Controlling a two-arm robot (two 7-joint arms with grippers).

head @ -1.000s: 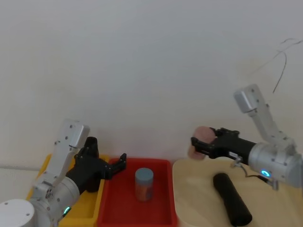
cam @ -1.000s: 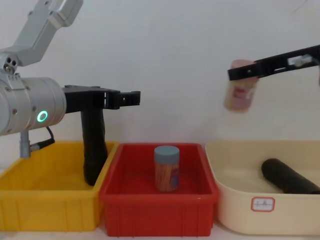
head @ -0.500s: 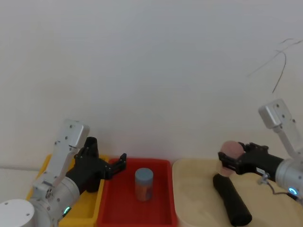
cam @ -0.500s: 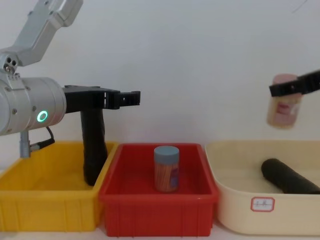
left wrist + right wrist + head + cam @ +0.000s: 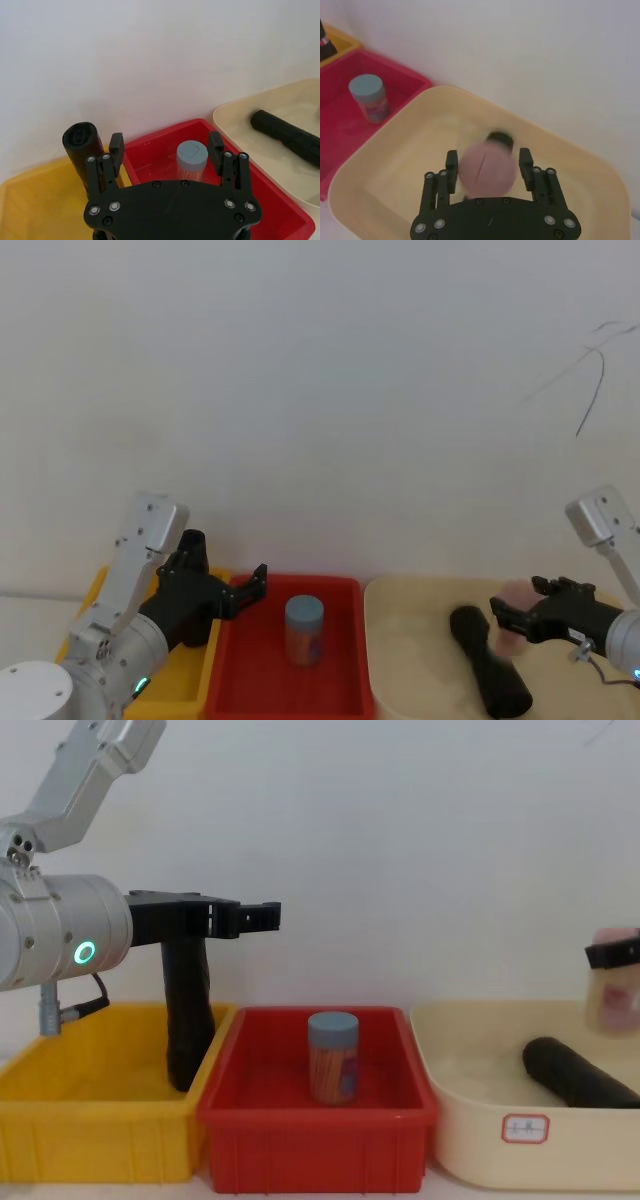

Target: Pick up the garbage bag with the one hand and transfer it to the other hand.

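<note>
Left tool (image 5: 166, 146) hangs released, right tool (image 5: 488, 157) grasps a pink jar (image 5: 615, 995); the garbage bag (image 5: 575, 1072) looks light, firm and matte: grip mid-length.

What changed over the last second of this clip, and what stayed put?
The right tool, shut on a pink-lidded jar, carried it rightward and down from high above the table to just over the cream tub, beside the thick black roll lying there. Unchanged: the left tool, open above the bins, the tall black roll in the yellow bin, the blue-lidded jar in the red bin.

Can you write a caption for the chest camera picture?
Right gripper lowers a pink jar over the beige bin; left gripper waits.
</note>
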